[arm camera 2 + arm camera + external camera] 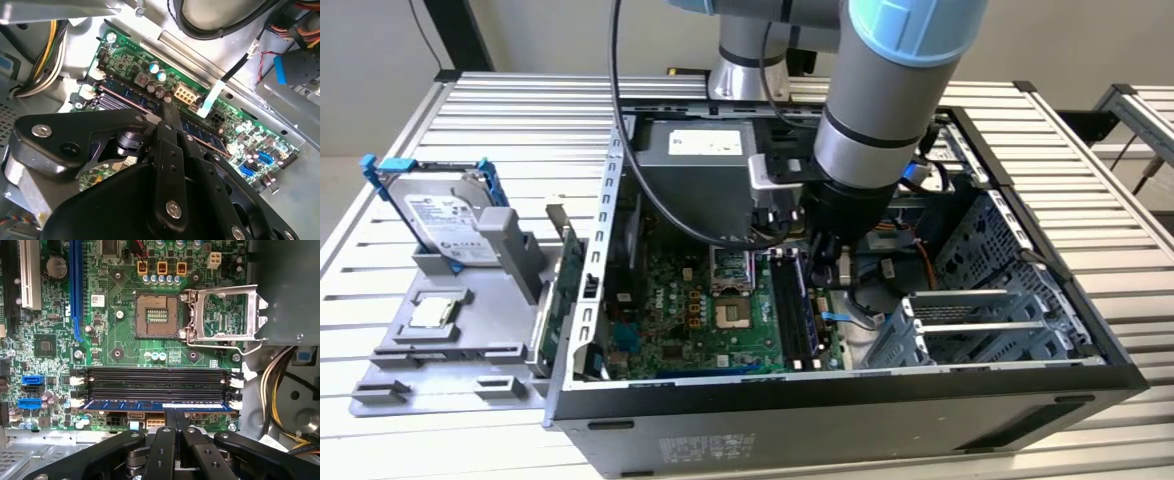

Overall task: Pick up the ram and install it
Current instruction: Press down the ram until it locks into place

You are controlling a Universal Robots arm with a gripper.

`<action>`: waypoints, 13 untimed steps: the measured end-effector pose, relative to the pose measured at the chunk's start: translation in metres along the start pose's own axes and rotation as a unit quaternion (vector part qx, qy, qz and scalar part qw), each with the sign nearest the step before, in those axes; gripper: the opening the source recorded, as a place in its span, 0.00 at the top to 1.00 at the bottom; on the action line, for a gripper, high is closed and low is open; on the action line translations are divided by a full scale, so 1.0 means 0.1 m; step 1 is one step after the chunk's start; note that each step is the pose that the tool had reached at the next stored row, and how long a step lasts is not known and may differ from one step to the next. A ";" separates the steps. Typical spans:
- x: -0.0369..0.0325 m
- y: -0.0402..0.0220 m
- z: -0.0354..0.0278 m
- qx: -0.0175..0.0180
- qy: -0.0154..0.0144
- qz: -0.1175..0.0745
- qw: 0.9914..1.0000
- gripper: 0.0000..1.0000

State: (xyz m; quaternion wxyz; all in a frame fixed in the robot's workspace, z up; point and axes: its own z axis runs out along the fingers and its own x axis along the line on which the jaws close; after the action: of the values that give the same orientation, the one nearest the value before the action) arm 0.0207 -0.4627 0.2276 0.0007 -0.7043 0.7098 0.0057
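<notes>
The ram [130, 405] is a dark blue stick lying along the memory slot closest to the board's edge, between white end latches. In the second wrist view the ram [127, 96] runs diagonally across the green motherboard [240, 130]. My gripper [175, 414] is shut, its two black fingers pressed together, and the tips meet the ram's top edge near its middle. The tips [170, 111] show the same contact from the other side. In the exterior view my gripper [825, 262] reaches down inside the open computer case [854, 390] over the slots.
Empty black memory slots [150, 376] lie beside the ram. The bare CPU socket [157, 315] and its raised metal frame [225, 315] are beyond them. Yellow cables [277, 390] run by the board. Outside the case, a grey fixture [454, 350] holds a hard drive [447, 215] and a green card [564, 290].
</notes>
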 end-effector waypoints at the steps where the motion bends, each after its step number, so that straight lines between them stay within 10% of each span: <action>1: 0.003 0.000 0.016 0.000 0.000 0.000 1.000 1.00; 8: 0.005 -0.001 0.102 0.000 0.001 0.000 1.000 1.00; 13: 0.003 0.001 -0.102 0.000 0.000 0.000 1.000 1.00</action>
State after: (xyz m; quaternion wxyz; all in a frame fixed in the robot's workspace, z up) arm 0.0206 -0.4631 0.2378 0.0008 -0.7043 0.7099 0.0058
